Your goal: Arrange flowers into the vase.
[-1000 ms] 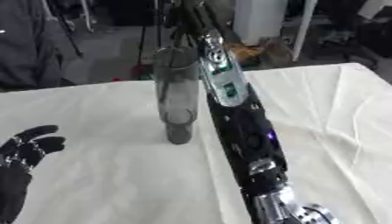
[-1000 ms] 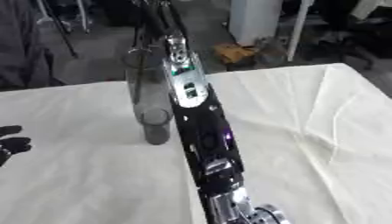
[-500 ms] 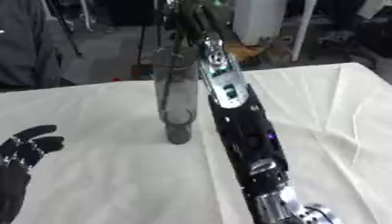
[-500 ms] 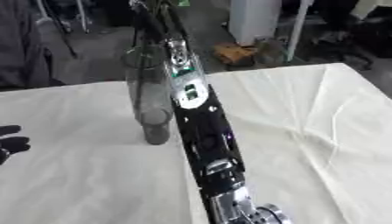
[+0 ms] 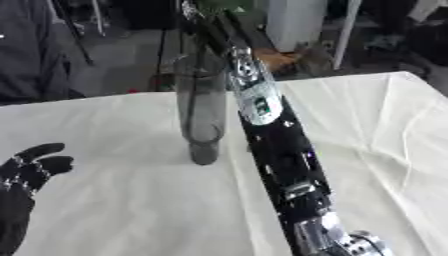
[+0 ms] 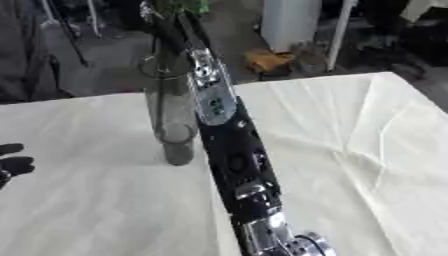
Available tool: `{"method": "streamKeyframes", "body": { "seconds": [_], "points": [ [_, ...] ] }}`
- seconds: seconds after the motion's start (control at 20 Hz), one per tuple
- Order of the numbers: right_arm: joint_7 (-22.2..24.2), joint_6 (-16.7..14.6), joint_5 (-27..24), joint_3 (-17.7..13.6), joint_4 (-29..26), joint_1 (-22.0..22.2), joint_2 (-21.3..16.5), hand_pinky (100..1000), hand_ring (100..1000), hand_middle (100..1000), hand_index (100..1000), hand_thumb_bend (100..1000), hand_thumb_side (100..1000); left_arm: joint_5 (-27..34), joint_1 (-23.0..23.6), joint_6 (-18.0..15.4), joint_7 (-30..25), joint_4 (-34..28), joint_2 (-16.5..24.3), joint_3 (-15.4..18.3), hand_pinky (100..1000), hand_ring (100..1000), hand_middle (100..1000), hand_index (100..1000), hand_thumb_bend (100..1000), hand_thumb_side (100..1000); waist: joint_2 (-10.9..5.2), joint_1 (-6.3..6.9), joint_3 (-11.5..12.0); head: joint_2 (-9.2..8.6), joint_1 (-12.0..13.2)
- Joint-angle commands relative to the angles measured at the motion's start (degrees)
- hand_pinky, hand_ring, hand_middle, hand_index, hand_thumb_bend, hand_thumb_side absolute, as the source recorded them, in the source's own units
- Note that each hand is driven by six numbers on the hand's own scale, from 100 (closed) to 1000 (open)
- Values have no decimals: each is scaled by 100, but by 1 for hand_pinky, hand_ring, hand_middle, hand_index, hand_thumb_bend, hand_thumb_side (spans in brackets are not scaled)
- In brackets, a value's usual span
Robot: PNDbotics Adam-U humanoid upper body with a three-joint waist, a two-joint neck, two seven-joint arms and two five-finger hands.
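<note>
Right hand (image 6: 166,20), above the vase (image 5: 201,117) mouth, has fingers we cannot make out, with something green (image 6: 179,6) beside it. We should lower straight, stems inside the rim. Left hand (image 5: 26,172) rests open, left of the vase.

right arm (image 5: 271,145) crowding vase (image 5: 200,115), cloth (image 5: 122,200) open

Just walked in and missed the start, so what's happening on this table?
The robot's right arm stretches up over a white cloth-covered table toward the mouth of a tall, clear grey glass vase, which stands upright on the cloth. Something green, likely flower stems or leaves, shows at the top edge above the vase. The right hand itself is too dark to read there. The left hand rests open at the lower left, holding nothing.
</note>
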Motion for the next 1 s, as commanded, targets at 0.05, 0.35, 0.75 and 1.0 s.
{"method": "streamKeyframes", "body": {
  "seconds": [0.05,0.35,0.75,1.0],
  "points": [
    [62,-111,283,30,-14,-173,-136,678,688,456,505,139,829,-25,-33,-8,14,-54,32,56,765,729,754,793,841,981,-58,9,-8,-38,-4],
    [100,-237,660,-3,68,-174,-192,723,721,487,546,159,825,-27,-30,-9,17,-53,36,60,765,729,753,793,840,981,-61,7,-20,-45,8],
    [106,-404,1148,-4,158,-222,-282,751,740,504,560,163,821,-29,-29,-12,23,-52,38,65,765,728,753,793,840,981,-63,4,-31,-45,20],
    [85,-446,1239,-23,189,-282,-340,753,743,481,561,164,820,-28,-29,-10,23,-51,40,63,765,727,753,793,840,981,-69,1,-41,-42,16]
  ]
}}
